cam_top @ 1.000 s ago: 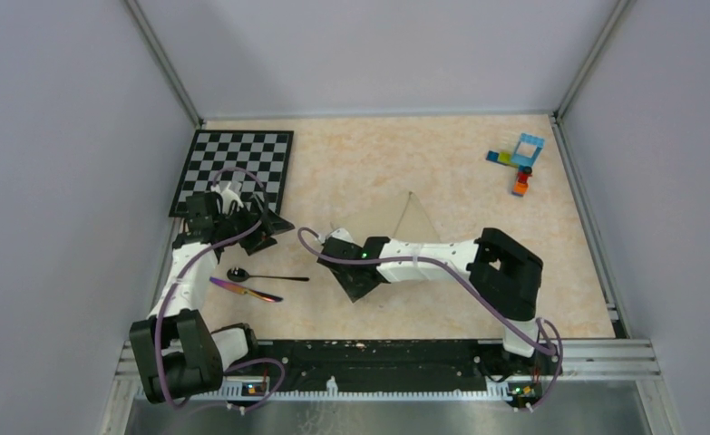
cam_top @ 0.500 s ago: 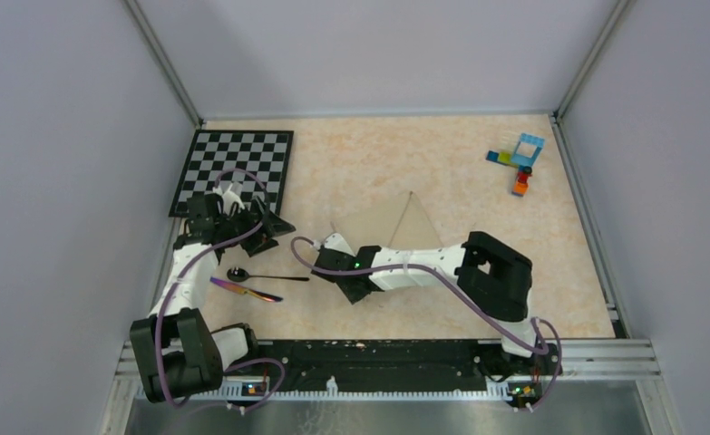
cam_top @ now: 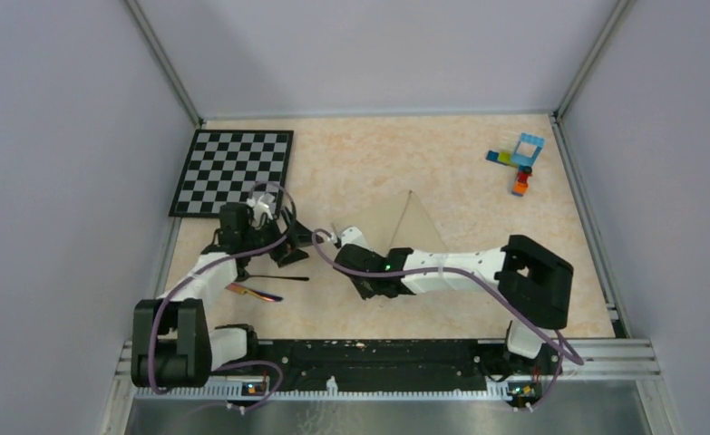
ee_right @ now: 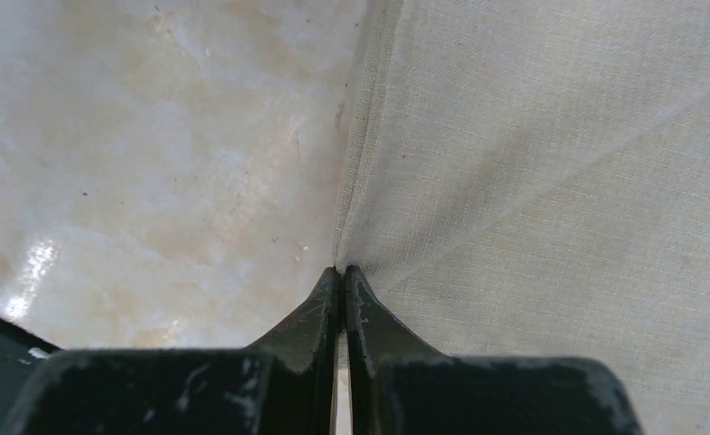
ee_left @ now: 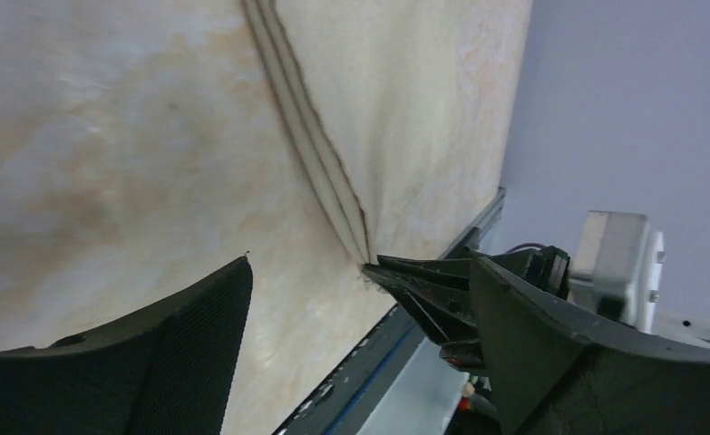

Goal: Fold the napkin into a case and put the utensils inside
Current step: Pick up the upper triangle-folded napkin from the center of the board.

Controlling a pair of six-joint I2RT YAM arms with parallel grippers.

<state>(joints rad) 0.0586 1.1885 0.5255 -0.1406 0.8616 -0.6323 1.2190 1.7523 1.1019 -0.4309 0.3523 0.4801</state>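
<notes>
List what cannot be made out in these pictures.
Spoon: top view, left arm covers its bowl; only the handle shows.
Napkin: top view, right arm hides its near part; both wrist views cut it off.
Right gripper: right wrist view, shut at the napkin's edge; whether cloth is pinched is unclear.
Toy bricks: top view, too small to count.

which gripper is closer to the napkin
Right. The right gripper is pinched shut on the napkin at its left corner. The left gripper hangs open just left of that corner, not touching the cloth.
</notes>
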